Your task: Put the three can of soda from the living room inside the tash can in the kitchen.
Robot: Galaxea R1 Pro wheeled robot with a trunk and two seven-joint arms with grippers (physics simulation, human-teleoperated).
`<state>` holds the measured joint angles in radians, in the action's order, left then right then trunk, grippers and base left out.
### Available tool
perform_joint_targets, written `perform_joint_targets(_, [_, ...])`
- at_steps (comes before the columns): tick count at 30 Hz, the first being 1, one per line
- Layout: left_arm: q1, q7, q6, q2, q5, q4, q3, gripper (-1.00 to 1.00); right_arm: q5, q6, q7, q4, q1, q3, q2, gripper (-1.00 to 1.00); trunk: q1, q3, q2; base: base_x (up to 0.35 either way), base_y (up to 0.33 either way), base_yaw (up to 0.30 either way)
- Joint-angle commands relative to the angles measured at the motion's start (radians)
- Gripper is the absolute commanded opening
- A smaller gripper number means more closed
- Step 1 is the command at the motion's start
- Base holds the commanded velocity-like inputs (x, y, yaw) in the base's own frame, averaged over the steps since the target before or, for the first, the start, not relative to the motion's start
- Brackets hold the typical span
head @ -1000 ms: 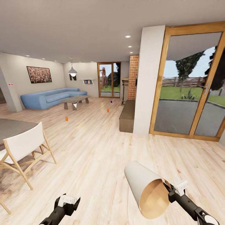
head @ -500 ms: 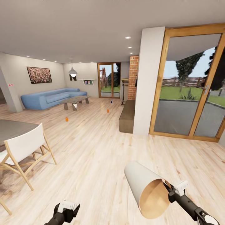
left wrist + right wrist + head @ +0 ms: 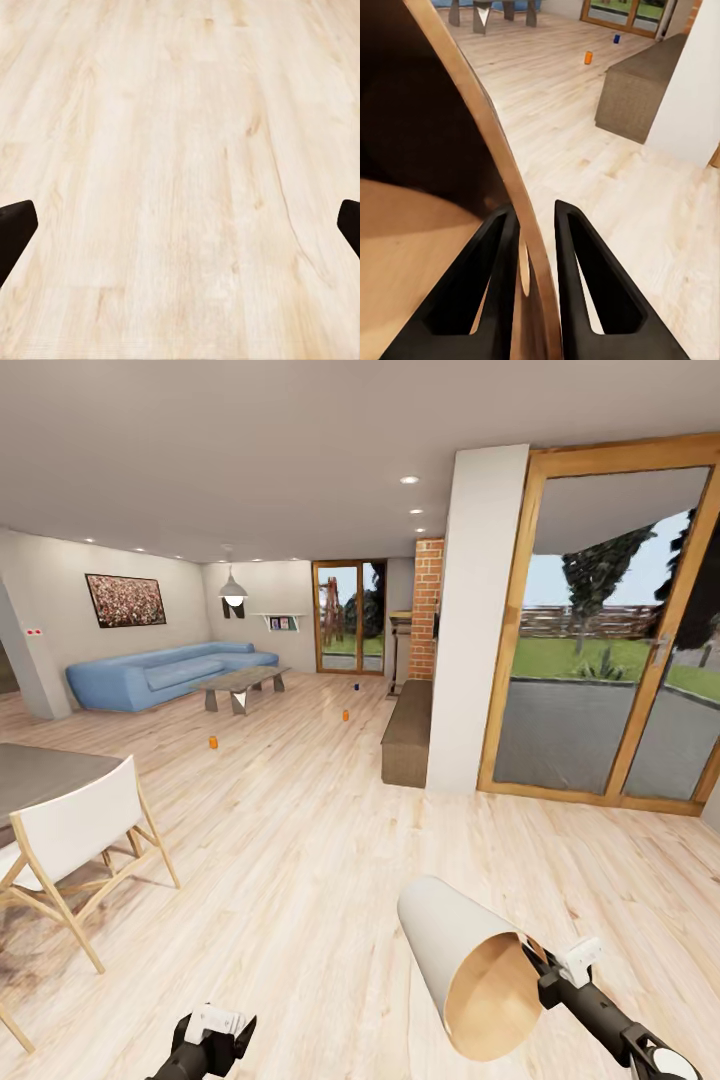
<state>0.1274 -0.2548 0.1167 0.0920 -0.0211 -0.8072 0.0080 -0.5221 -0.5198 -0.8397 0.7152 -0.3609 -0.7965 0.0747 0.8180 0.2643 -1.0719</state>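
Note:
The trash can (image 3: 450, 945), pale grey outside and coppery-brown inside, hangs tilted at the lower right with its mouth turned toward me. My right gripper (image 3: 545, 968) is shut on its rim; in the right wrist view the black fingers (image 3: 491, 255) pinch the rim wall (image 3: 472, 112). Far ahead on the living room floor stand two orange soda cans (image 3: 213, 741) (image 3: 345, 714) and a dark blue soda can (image 3: 356, 685). One orange can (image 3: 589, 57) and the blue can (image 3: 616, 39) appear beyond the bin. My left gripper (image 3: 215, 1028) hangs open over bare floor (image 3: 180, 232).
A white folding chair (image 3: 80, 830) and a dark table (image 3: 40, 770) stand at the left. A low dark cabinet (image 3: 408, 732) runs along the white pillar (image 3: 475, 620), with glass doors (image 3: 610, 630) to the right. The blue sofa (image 3: 160, 672) and coffee table (image 3: 240, 682) are far back.
The whole view has barely shifted, so the camera hardly moved. My left gripper sits a little lower in the picture than a second ago. The right gripper still holds the trash can the same way.

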Motion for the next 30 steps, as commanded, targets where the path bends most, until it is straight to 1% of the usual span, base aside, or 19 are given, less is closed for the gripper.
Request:
perform_joint_targets(1, [0.0, 0.0, -0.002, 0.0, 0.0, 0.0, 0.0, 1.0, 0.013, 0.006, -0.01, 0.001, -0.001, -0.002, -0.001, -1.0, 0.0, 0.0, 0.0, 0.234, 0.0, 0.0])
perform_joint_targets(14, [0.0, -0.001, -0.003, 0.0, 0.0, 0.0, 0.0, 1.0, 0.013, 0.007, -0.006, 0.001, 0.0, 0.0, -0.003, -1.0, 0.0, 0.0, 0.0, 0.298, 0.0, 0.0])
perform_joint_targets(20, [0.0, -0.001, -0.002, 0.0, 0.0, 0.0, 0.0, 1.0, 0.01, 0.007, -0.006, 0.001, 0.0, -0.002, -0.01, -1.0, 0.0, 0.0, 0.0, 0.322, 0.0, 0.0])
perform_joint_targets(30, [0.0, 0.001, -0.002, 0.0, -0.001, 0.0, 0.0, 1.0, 0.011, 0.007, -0.006, 0.001, 0.0, -0.004, -0.012, -1.0, 0.0, 0.0, 0.0, 0.323, 0.0, 0.0])
